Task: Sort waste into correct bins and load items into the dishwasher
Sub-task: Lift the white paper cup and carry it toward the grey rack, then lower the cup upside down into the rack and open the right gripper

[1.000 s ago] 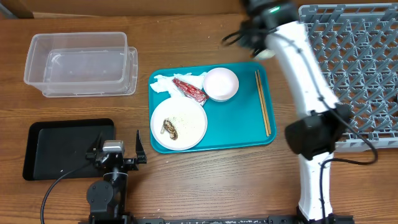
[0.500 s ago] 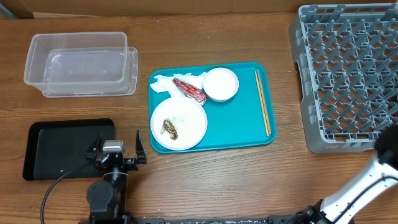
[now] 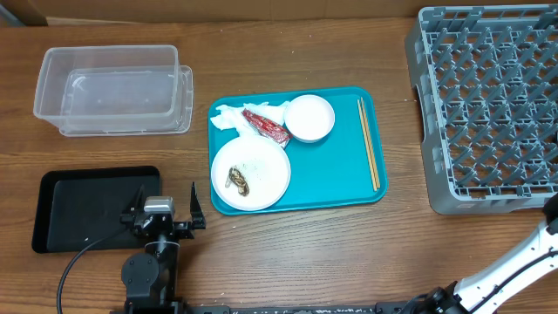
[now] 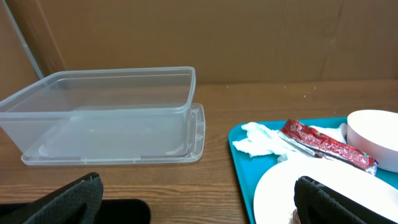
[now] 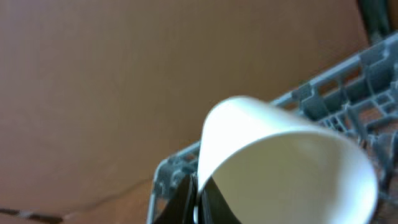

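your right fingers (image 5: 214,208) are pressed together on the rim of the white cup (image 5: 280,162), pinching its wall so its open mouth faces the wrist camera. the grey dish rack (image 3: 484,105) is just behind it. i'd judge it is gripped by the rim so it can be set down among the pegs. from overhead you see only that arm's white link at 5 o'clock, so you cannot tell just where the cup sits relative to the rack.

your left fingers (image 4: 348,205) are spread wide and empty at 7 o'clock well above the worktop (image 3: 349,253), just beside the black tray (image 3: 87,209) and facing the waste.

the count:
- one clear tub (image 3: 109,87) at 10 o'clock and one black tray at 8 o'clock, both empty
- one teal tray (image 3: 336,174) in the centre
- on the teal tray: one plate (image 3: 261,179) with one brown food scrap (image 3: 237,180), one bowl (image 3: 309,118), one napkin (image 3: 227,118) and one red wrapper (image 3: 266,127) lying on the napkin
- two chopsticks (image 3: 369,144) side by side along the tray's 3 o'clock edge
- one rack at 2 o'clock, with no dishes visible in it
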